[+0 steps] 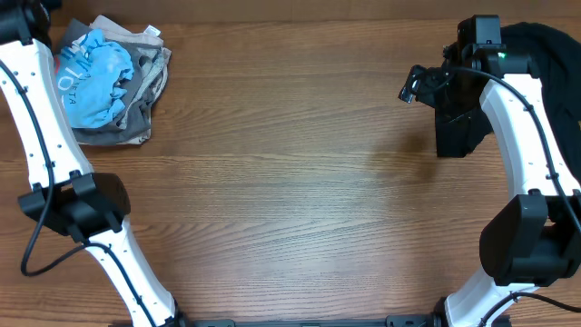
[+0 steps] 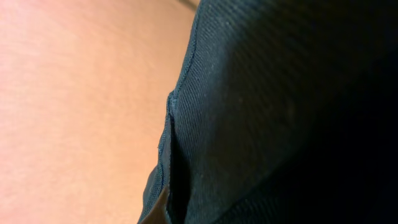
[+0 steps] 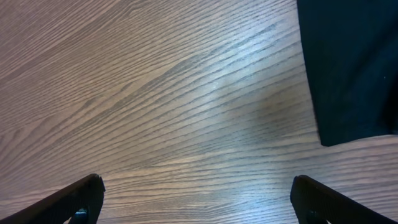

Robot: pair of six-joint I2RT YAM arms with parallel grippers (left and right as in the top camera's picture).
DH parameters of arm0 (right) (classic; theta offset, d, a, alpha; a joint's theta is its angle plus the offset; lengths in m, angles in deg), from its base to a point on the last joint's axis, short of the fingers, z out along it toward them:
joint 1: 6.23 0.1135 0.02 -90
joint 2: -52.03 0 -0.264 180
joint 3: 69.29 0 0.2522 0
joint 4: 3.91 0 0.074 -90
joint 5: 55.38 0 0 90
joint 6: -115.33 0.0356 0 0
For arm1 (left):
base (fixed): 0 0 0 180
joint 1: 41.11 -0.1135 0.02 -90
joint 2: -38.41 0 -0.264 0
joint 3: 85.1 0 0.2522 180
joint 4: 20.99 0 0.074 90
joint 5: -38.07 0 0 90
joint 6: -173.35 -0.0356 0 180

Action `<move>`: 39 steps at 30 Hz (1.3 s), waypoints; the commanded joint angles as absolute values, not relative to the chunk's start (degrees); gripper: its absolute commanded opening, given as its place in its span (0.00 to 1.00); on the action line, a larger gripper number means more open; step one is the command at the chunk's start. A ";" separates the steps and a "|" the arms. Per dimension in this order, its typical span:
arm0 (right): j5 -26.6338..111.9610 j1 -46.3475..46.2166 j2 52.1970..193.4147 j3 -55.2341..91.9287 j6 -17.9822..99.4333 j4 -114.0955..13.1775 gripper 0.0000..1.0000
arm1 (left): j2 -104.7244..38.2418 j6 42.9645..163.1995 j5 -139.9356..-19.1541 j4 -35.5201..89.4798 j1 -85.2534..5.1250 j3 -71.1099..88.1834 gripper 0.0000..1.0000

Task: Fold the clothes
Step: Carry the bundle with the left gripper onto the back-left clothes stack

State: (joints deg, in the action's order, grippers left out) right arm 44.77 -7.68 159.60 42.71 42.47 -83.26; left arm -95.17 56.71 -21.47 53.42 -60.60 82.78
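Observation:
Black ribbed T-shirt fabric [image 2: 286, 106] with a stitched hem fills the left wrist view and hides my left gripper's fingers, which are shut on it. My left arm [image 1: 41, 109] reaches to the far left corner, where the hand is cut off by the frame edge. A crumpled light blue T-shirt [image 1: 95, 77] lies there on grey clothes [image 1: 136, 113]. My right gripper [image 1: 410, 88] [image 3: 202, 205] hangs open over bare wood, with nothing between its fingertips [image 3: 81, 196]. Just to its right lies a flat black T-shirt [image 1: 454, 132] [image 3: 348, 68].
A heap of black fabric [image 1: 549, 45] sits at the far right corner behind my right arm [image 1: 522, 118]. The wooden table [image 1: 290, 182] spreads between the two arms, whose bases stand at the near edge.

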 commanded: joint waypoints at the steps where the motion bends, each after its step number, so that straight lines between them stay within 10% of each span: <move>1: 45.19 -7.46 159.41 43.10 43.20 -82.93 1.00 | -98.54 54.81 -23.04 52.87 -61.82 83.94 0.04; 16: 45.17 -7.46 159.41 43.10 43.20 -82.42 1.00 | -103.81 61.52 -38.65 64.24 -55.62 83.64 0.04; 20: 45.19 -7.46 159.41 43.10 43.20 -82.45 1.00 | -103.81 62.85 -45.69 70.68 -54.11 83.64 0.73; 22: 45.19 -7.46 159.41 43.10 43.22 -82.47 1.00 | -103.81 62.88 -49.25 72.78 -53.65 83.64 0.89; 39: 45.14 -7.46 159.41 43.10 43.20 -81.88 1.00 | -92.62 69.61 -59.13 70.31 -58.09 83.75 1.00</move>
